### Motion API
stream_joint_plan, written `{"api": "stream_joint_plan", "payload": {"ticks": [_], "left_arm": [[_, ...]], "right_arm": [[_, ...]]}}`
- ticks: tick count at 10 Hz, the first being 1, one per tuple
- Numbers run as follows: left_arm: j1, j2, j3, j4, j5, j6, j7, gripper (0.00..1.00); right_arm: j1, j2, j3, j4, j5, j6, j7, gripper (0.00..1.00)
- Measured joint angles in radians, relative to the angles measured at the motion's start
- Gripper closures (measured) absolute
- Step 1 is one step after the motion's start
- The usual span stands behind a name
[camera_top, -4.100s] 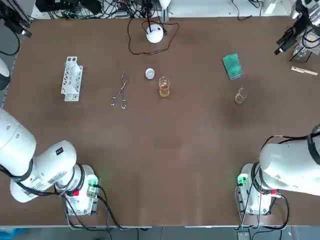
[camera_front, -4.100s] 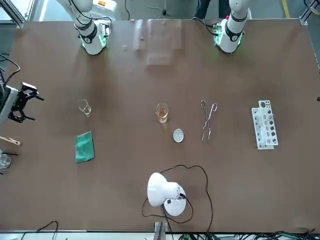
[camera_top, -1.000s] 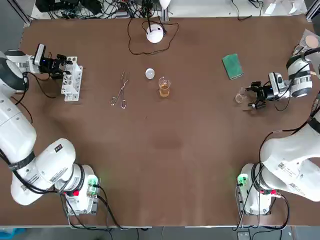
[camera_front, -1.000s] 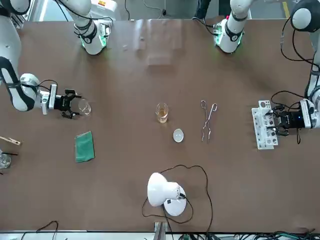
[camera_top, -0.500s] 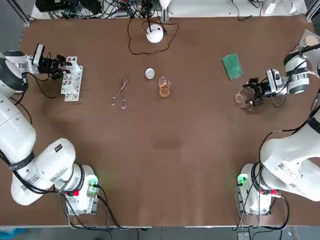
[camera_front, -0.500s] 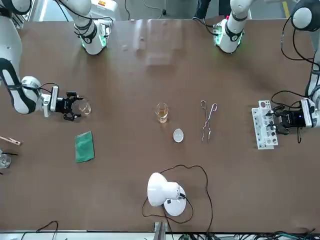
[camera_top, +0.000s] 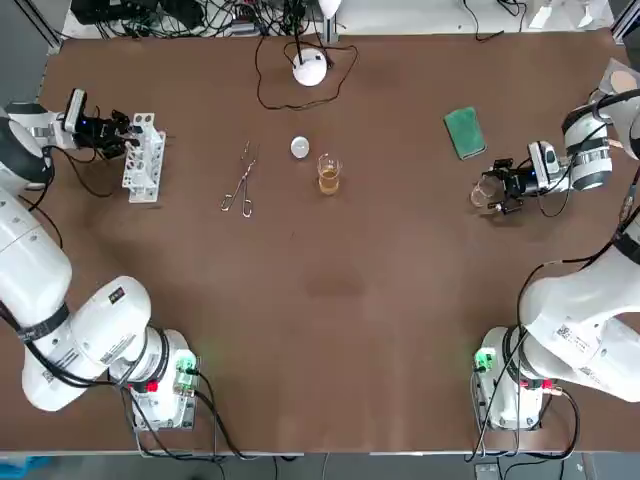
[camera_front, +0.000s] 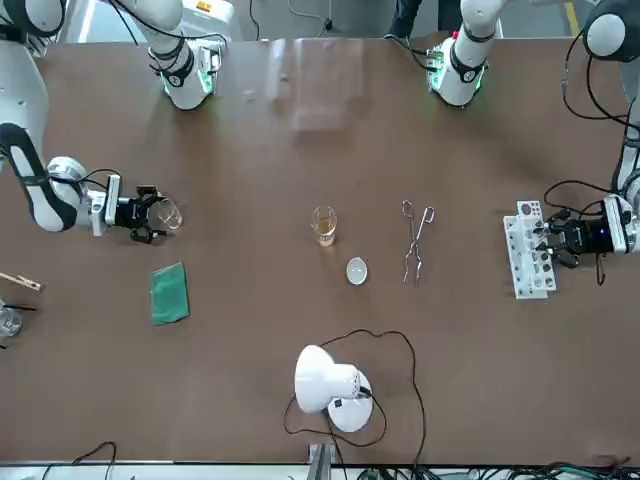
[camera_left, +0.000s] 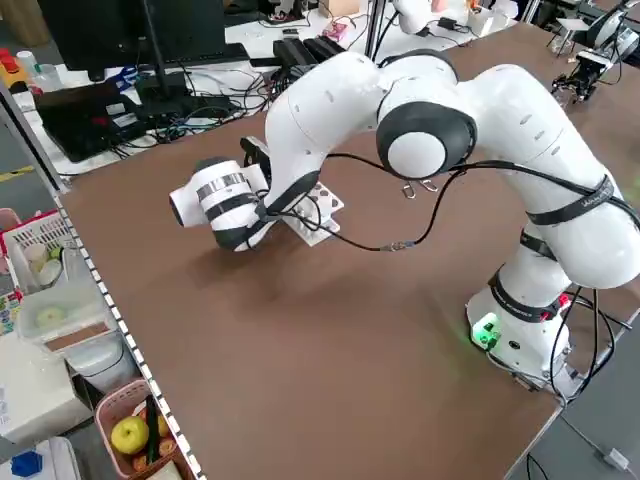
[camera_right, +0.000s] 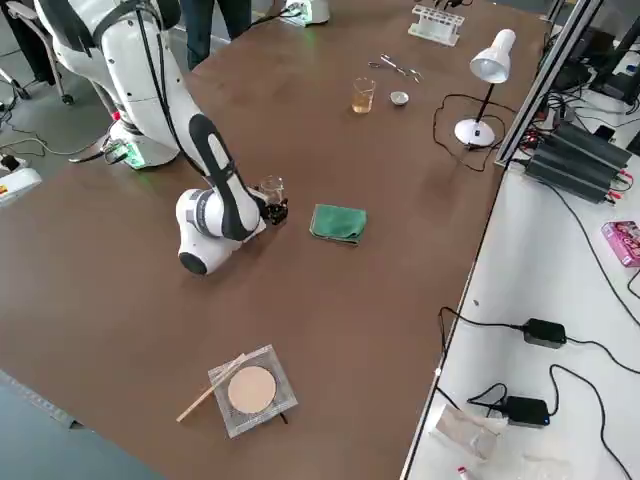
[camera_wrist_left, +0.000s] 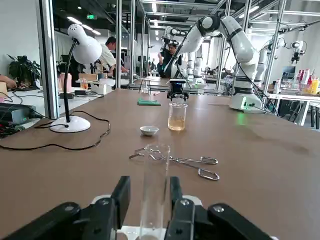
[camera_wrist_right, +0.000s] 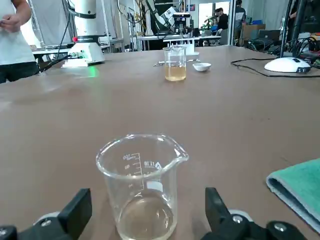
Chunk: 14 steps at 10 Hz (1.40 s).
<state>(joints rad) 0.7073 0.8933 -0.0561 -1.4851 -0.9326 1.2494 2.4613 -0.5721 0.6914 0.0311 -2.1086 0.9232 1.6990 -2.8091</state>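
Now, far left of the tabletop (camera_top: 330, 290): the left tool (camera_top: 127, 135) lies low and level at the white tube rack (camera_top: 146, 170), at the rack's end farther from the arm bases. In the wrist view its fingers (camera_wrist_left: 121, 197) are only narrowly parted, with a clear glass test tube (camera_wrist_left: 154, 185) upright in the rack between them. One finger looks to be at the glass and the other a sliver off, so it is not clamped, as far as I can read.

Judgement: centre the tube between the pads before closing, so the squeeze does not lever it against its hole. The pressure should be light and even, since the glass is thin and slick. Any lift should run straight along the tube's axis, or the light rack may drag with it.

Mid-tabletop, nothing touched:
- metal tongs (camera_top: 240, 180)
- a small white dish (camera_top: 300, 148)
- just beside the dish, a beaker of amber liquid (camera_top: 329, 175)
- a desk lamp (camera_top: 310, 68) at the far edge, cord looped
- a green cloth (camera_top: 464, 132) further right

Far right: the right tool (camera_top: 501, 191) is also low and level, with its fingers spread wide and gripping nothing. A small beaker (camera_wrist_right: 142, 185) stands upright between them, with a clear gap on each side and seemingly a little pale liquid at the bottom. It sits near the cloth but apart from it.

Judgement: take the wall below the rim and clear of the spout. Close slowly so both pads meet the glass together, otherwise it will slide or tip.
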Motion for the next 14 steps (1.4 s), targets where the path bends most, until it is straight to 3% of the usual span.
{"api": "stream_joint_plan", "payload": {"ticks": [7, 14], "left_arm": [[0.0, -0.003, -0.001, 0.0, 0.0, -0.013, 0.0, 0.77], [-0.002, -0.039, -0.015, 0.001, -0.001, -0.048, -0.031, 0.79]], "right_arm": [[0.048, 0.037, 0.001, 0.021, 0.024, 0.003, -0.008, 0.0], [0.049, 0.05, 0.001, 0.027, 0.024, 0.004, -0.025, 0.0]]}}
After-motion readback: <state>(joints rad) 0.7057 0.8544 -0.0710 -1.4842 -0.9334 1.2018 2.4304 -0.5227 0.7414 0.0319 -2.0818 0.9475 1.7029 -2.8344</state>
